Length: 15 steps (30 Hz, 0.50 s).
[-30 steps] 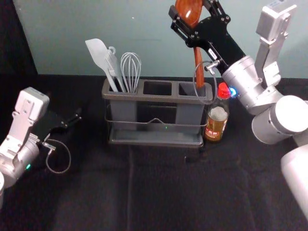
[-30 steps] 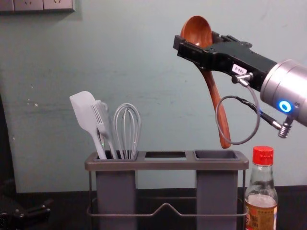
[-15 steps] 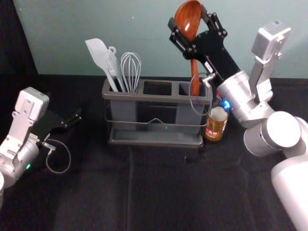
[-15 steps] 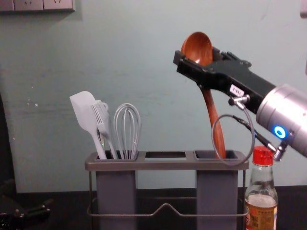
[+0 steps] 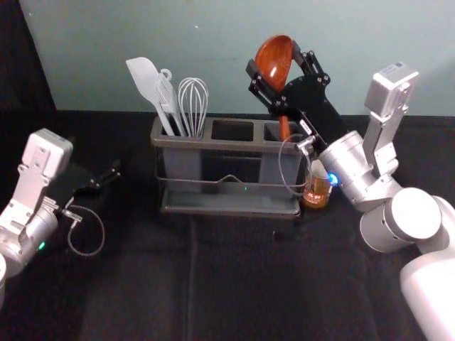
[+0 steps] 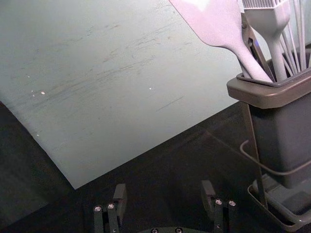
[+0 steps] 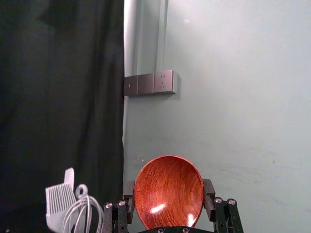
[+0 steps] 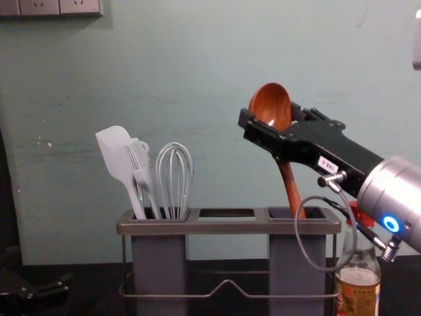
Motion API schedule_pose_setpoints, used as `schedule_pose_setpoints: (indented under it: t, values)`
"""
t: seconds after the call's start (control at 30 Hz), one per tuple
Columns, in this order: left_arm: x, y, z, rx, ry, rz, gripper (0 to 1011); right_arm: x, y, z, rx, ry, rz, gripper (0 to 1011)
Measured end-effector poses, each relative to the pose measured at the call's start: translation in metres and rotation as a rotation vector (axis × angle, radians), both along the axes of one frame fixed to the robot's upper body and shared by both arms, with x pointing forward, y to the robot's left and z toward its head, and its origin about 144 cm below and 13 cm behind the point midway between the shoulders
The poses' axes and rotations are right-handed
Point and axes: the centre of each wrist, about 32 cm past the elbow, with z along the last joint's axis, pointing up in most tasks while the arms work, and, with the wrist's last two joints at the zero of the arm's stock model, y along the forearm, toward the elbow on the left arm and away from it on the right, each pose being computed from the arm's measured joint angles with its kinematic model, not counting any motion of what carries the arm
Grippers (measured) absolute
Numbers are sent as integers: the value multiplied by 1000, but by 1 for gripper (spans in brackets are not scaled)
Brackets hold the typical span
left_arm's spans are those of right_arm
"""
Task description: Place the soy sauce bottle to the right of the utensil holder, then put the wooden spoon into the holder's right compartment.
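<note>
Pale wall [image 5: 178,35] is standing behind.
Right gripper [image 5: 274,58], one o'clock, is hugging the spoon's bowl [image 8: 268,104], so its handle [image 8: 291,185] is pointing down; left gripper [image 5: 110,175], nine o'clock, is resting open.

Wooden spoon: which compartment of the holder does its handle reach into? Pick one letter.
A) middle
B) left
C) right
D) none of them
C, since the spoon, bowl up in the right gripper, has its handle passing down behind the front rim of the right compartment.
</note>
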Motion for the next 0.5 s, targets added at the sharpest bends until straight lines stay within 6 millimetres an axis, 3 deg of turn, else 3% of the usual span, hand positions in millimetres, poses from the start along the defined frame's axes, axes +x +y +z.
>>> schedule_pose_setpoints:
  t: [0.5]
  values:
    - [0, 0, 0, 0, 0, 0, 1005, -6, -4, -13, -16, 30, -5, 837]
